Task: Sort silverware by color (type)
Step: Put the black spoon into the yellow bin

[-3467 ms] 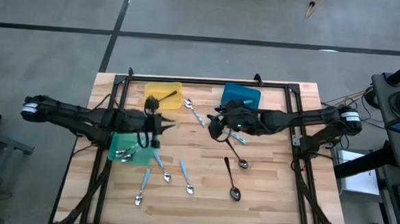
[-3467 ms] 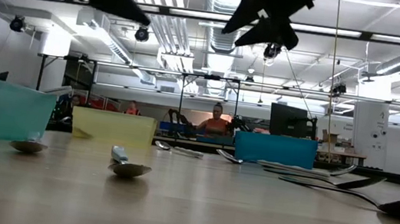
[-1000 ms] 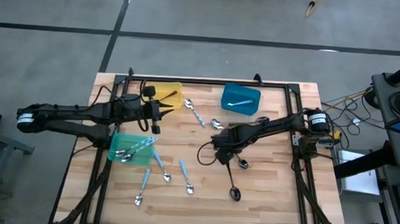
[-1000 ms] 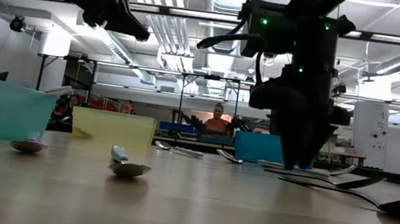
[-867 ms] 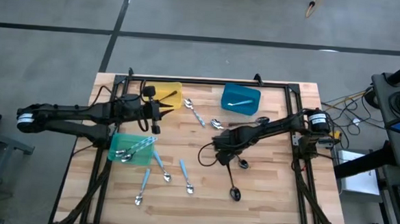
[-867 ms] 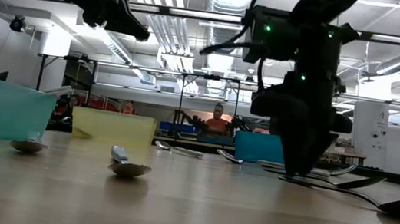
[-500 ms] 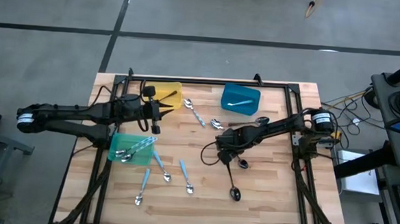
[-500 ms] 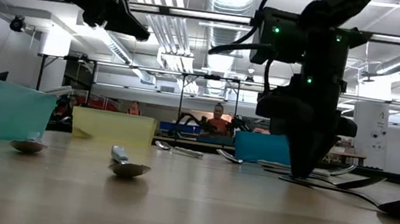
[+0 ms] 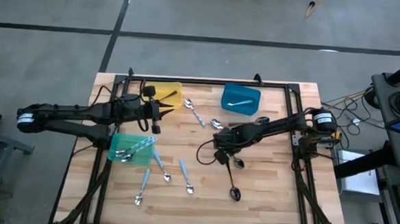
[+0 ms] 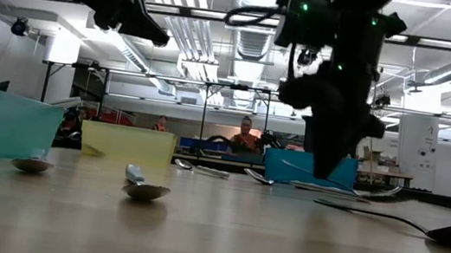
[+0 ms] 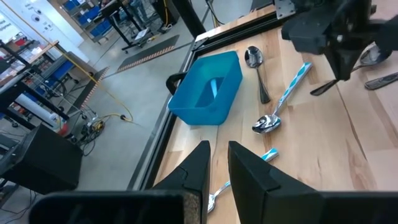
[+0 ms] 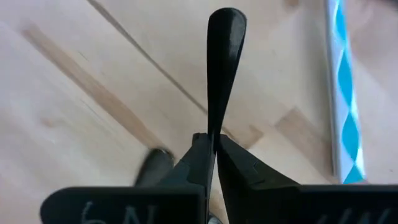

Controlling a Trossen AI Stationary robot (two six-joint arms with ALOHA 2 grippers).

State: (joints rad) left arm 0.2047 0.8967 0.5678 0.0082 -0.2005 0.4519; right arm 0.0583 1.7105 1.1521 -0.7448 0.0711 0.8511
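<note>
At frame centre of the high view, a black spoon (image 12: 225, 68) is clamped by its handle in the right hand (image 9: 220, 154), just above the worktop (image 9: 271, 191). The left hand (image 9: 160, 112), nearly closed and empty, is held by the yellow bin (image 9: 165, 93).

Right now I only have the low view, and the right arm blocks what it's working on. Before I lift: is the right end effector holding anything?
Observer: Yes. The right end effector is shut on the handle of a black spoon.
Operator: Which bin has the black ones?
Observer: The yellow bin holds a dark utensil.
Operator: Is the left arm near it?
Observer: Yes. The left end effector hangs by that bin's near edge, between it and the green bin.
</note>
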